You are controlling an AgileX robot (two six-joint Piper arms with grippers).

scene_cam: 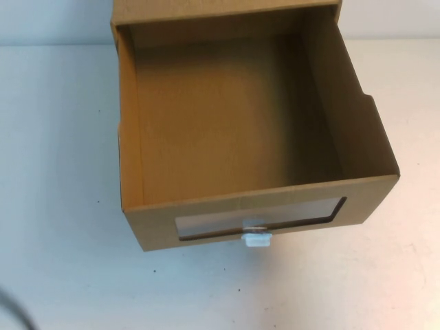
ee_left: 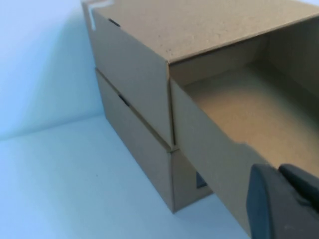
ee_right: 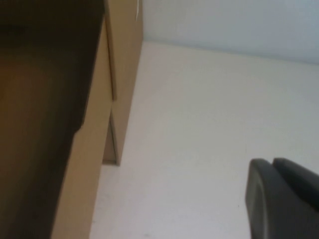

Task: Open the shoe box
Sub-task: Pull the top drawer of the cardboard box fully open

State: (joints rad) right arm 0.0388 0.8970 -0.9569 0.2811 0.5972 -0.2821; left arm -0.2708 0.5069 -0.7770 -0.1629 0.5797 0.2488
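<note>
- Shoe box (ee_left: 209, 30) stands on the counter (scene_cam: 55, 172); its drawer (scene_cam: 234, 124) is pulled well out and bare. Opening judged complete.
- Left pincer (ee_left: 278, 172): closed, empty, beside the drawer's left wall.
- Right pincer (ee_right: 273, 167): closed, empty, over the counter right of the box. Both judged parked clear.

Shoe boxes: two, stacked, upper shoe box (ee_left: 134, 74) on lower shoe box (ee_left: 137, 149)
Drawers: one drawer (scene_cam: 206, 207), pulled out
Windows: one window (scene_cam: 206, 224)
Tabs: one white tab (scene_cam: 257, 239)
Grippers: two, left gripper (ee_left: 279, 174) beside the drawer, right gripper (ee_right: 273, 168) above the table (scene_cam: 55, 137)
</note>
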